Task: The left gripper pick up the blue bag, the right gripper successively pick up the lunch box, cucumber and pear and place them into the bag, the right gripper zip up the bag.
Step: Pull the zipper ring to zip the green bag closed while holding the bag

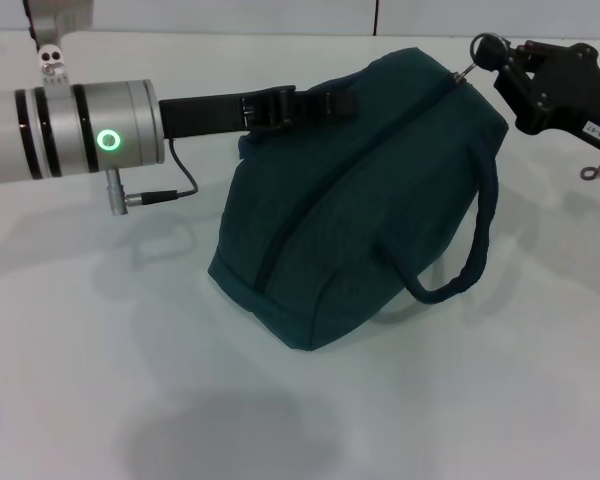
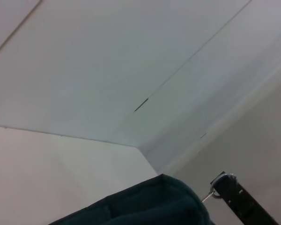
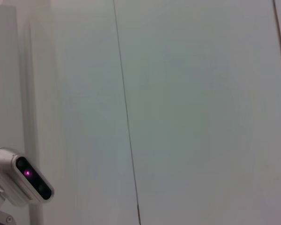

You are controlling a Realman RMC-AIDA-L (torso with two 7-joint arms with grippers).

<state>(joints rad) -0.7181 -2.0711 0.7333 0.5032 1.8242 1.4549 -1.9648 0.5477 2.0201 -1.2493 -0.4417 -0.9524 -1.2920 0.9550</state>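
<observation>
The blue bag [image 1: 360,200] stands bulging on the white table [image 1: 100,380], its zipper line running along the top and one loop handle [image 1: 475,250] hanging on the near side. My left gripper [image 1: 315,105] reaches in from the left and is closing on the bag's upper edge. My right gripper [image 1: 490,50] is at the bag's far right top corner, shut on the metal zipper pull [image 1: 464,73]. The left wrist view shows the bag's top [image 2: 145,206], the zipper pull [image 2: 210,194] and a right gripper finger [image 2: 239,201]. The lunch box, cucumber and pear are out of view.
A small white figure [image 1: 50,62] sits on the bracket above my left wrist. A cable [image 1: 170,192] loops under my left wrist. A metal hook [image 1: 597,170] hangs below my right gripper. The right wrist view shows only wall panels and a mounted camera [image 3: 25,180].
</observation>
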